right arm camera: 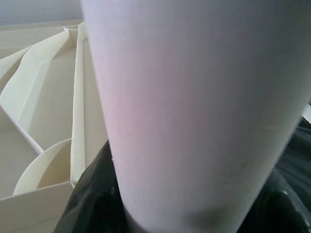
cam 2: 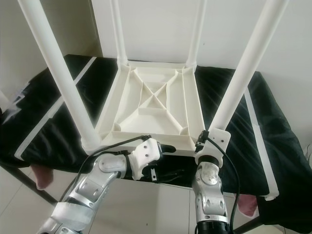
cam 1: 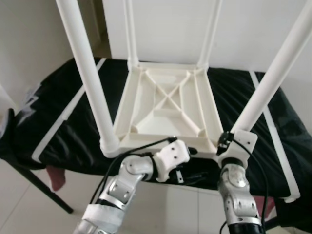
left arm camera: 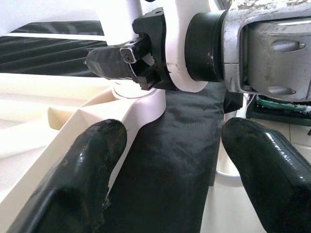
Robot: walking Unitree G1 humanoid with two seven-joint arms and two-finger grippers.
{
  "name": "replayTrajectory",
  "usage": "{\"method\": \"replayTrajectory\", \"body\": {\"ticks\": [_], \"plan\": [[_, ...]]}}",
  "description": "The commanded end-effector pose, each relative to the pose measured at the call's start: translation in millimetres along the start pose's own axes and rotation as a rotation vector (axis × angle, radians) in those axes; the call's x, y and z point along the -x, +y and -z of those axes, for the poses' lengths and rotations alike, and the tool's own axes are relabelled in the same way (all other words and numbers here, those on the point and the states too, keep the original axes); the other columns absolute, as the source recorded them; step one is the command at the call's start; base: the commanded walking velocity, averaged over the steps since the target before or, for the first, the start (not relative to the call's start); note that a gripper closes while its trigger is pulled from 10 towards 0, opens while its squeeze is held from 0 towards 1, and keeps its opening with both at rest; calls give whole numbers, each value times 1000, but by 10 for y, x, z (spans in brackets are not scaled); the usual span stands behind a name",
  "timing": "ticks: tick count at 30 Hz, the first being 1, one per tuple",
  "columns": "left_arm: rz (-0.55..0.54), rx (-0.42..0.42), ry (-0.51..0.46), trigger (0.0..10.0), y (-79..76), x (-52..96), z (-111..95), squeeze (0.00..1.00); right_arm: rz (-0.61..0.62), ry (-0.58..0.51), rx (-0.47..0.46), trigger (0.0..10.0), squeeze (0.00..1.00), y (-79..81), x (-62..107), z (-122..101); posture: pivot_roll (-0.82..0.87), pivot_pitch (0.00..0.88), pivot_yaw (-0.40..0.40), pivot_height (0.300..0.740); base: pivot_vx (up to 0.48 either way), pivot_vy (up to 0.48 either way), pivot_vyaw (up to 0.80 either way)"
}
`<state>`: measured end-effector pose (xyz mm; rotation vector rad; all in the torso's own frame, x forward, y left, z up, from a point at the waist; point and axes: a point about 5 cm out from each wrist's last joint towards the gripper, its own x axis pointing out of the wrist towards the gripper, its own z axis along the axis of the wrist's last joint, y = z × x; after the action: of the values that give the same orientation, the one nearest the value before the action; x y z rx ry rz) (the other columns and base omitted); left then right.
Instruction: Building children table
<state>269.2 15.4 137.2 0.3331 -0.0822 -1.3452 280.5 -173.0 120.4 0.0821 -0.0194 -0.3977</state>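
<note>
Four legs already stand up from the overturned tabletop (cam 1: 165,105), which lies underside-up on a black-covered worktop (cam 1: 58,102). The right gripper (cam 1: 233,140) sits at the foot of the near right leg (cam 1: 273,73), where it meets its corner socket; whether its jaws clasp it I cannot tell. The left gripper (left arm camera: 165,160) hovers with jaws apart, empty, at the near edge. Seemingly only seating that leg and flipping the table remain.

The upturned table top (cam 1: 165,109) and its 4 legs (cam 1: 87,73) are seen as smooth, matt cream-white plastic. A black cloth (cam 1: 243,102) — slightly creased, dull — is spread beneath. The left gripper's fingers (left arm camera: 73,179) are coated in glossy black rubber — the arms (cam 1: 234,190) are brushed silver metal.
</note>
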Motion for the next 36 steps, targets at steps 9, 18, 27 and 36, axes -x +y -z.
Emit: {"method": "replayTrajectory", "body": {"ticks": [9,18,27,36], "plan": [[-120,-5,43,10000,25,8,100,0,17,32,2,10000,1000,-30,-2,89,-20,0,-14,740,0,0,0],[-122,22,60,10000,-12,37,140,0,-180,-30,24,10000,0,-63,220,97,-17,0,-19,740,0,0,0],[-110,10,81,10000,61,147,187,0,-255,-56,64,10000,0,-171,414,114,-33,0,-1,740,0,0,0],[-117,9,108,10000,170,285,212,0,-384,-14,79,10000,0,-185,632,206,-39,5,8,740,0,0,0]]}}
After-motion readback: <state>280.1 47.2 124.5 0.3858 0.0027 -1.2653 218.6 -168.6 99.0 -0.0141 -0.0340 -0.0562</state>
